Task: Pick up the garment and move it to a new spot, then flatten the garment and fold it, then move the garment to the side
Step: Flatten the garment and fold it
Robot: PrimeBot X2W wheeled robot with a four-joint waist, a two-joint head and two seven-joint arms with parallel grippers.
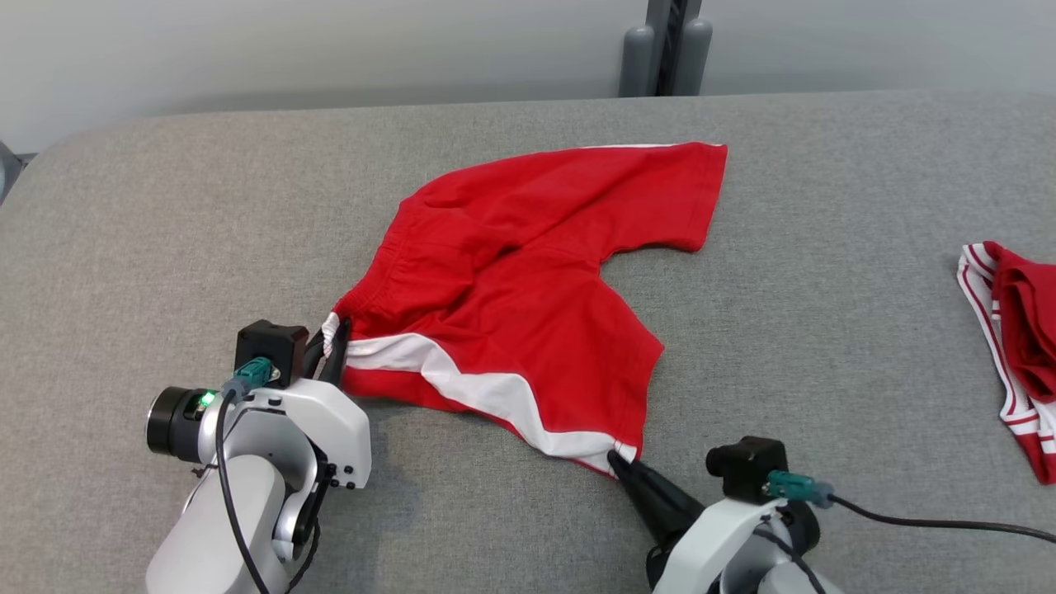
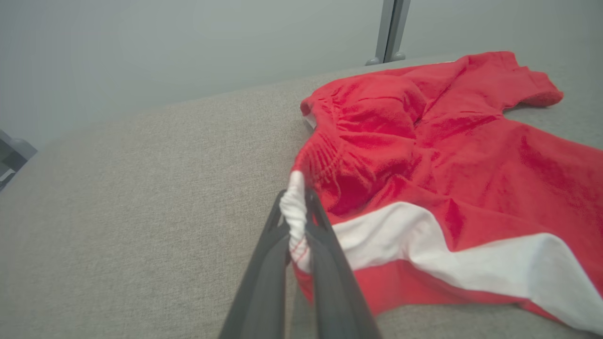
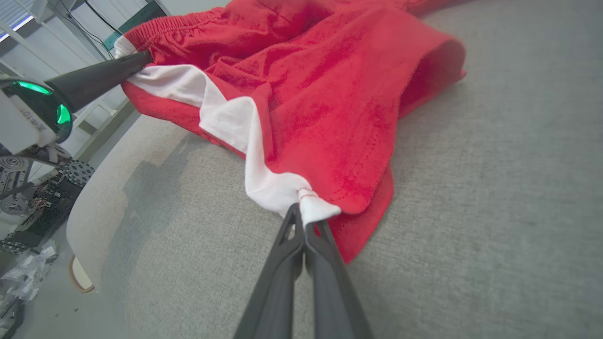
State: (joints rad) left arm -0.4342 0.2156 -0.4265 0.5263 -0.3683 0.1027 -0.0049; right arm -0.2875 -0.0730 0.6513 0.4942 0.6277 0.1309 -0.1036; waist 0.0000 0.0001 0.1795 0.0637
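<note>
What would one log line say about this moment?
left pincer: shut on shorts waistband corner | right pincer: shut on leg hem | shorts: rumpled, on grey surface

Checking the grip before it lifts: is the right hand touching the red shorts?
Touching. The right wrist view shows the right hand pinching the white hem corner of the red shorts between its closed fingers.

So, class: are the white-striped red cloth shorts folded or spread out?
Spread, not folded: the red cloth shorts lie open but rumpled, both legs showing; left hand and right hand pinch corners.
</note>
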